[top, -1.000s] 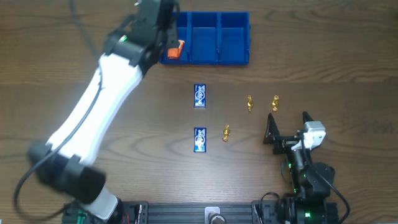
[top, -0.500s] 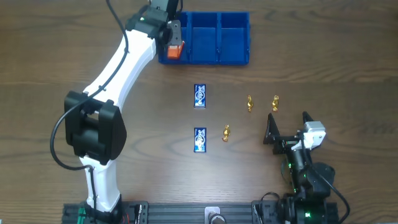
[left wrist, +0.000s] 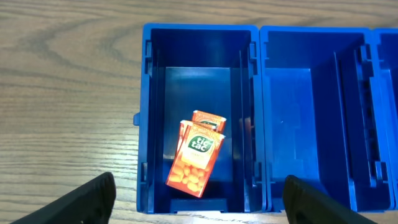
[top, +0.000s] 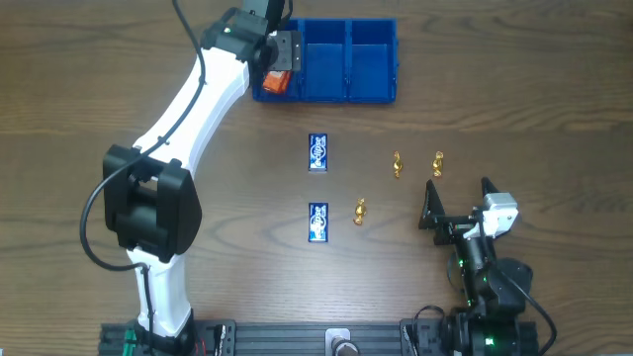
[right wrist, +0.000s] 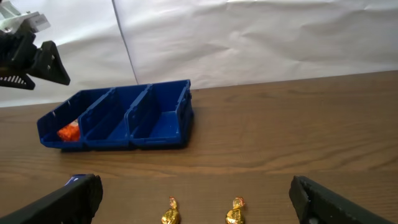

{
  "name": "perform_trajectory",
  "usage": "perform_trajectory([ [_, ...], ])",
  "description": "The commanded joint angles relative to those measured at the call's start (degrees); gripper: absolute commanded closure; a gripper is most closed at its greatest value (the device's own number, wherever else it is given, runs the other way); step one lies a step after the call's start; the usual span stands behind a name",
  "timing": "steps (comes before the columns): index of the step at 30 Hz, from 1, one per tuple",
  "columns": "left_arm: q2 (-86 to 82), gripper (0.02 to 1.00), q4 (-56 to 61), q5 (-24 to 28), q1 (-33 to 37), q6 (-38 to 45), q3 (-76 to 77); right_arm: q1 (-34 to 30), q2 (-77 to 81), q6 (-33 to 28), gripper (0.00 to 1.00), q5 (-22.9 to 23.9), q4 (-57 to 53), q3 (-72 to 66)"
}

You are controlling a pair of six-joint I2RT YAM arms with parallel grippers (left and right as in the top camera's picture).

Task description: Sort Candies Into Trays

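Observation:
A blue three-compartment tray (top: 395, 61) stands at the back of the wooden table. Three orange candy boxes (left wrist: 196, 160) lie in its left compartment (left wrist: 145, 112), one partly on the others. My left gripper (left wrist: 199, 186) hangs open above them, holding nothing; it also appears from above as the left gripper (top: 278, 42). Two blue candy packs (top: 317, 152) (top: 317, 222) and three gold wrapped candies (top: 397, 163) (top: 438, 163) (top: 360, 211) lie mid-table. My right gripper (top: 458, 203) stands open near the front right, just in front of the gold candies (right wrist: 171, 213).
The tray's middle compartment (left wrist: 298, 124) and right compartment (top: 373, 59) hold nothing that I can see. A white backdrop (right wrist: 261, 37) stands behind the table. Bare wood stretches to the left and right of the candies.
The left arm has swung into a more upright pose, and its gripper has shifted slightly over the tray's left compartment. The orange boxes stay in that compartment. The right arm has not moved.

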Motion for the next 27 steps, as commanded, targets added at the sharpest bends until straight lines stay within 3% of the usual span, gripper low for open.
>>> perform_trajectory([
  [1, -15.9, 0.097, 2.0, -2.2, 0.2, -0.2, -3.3, -0.2, -0.3, 0.2, 0.001, -0.3, -0.4, 0.0],
  [3, -26.3, 0.023, 6.5, -4.0, -0.2, 2.5, -9.6, -0.2, -0.3, 0.2, 0.001, -0.3, -0.4, 0.0],
  [8, -54.9, 0.018, 21.2, -3.6, 2.3, 6.9, -33.1, -0.2, -0.3, 0.2, 0.001, -0.3, -0.4, 0.0],
  [11, -75.8, 0.018, 22.5, 0.9, 8.6, 7.6, -50.0, -0.2, -0.3, 0.2, 0.001, -0.3, -0.4, 0.0],
  [16, -100.2, 0.018, 21.9, 2.1, 14.6, 13.1, -69.7, -0.2, -0.3, 0.2, 0.001, -0.3, -0.4, 0.0],
  [21, -114.2, 0.020, 22.9, 3.4, 16.9, 15.9, -85.6, -0.2, -0.3, 0.2, 0.001, -0.3, -0.4, 0.0],
  [27, -117.0, 0.023, 27.9, 9.6, 18.1, 15.8, -98.3, -0.2, -0.3, 0.2, 0.001, -0.3, -0.4, 0.0],
])
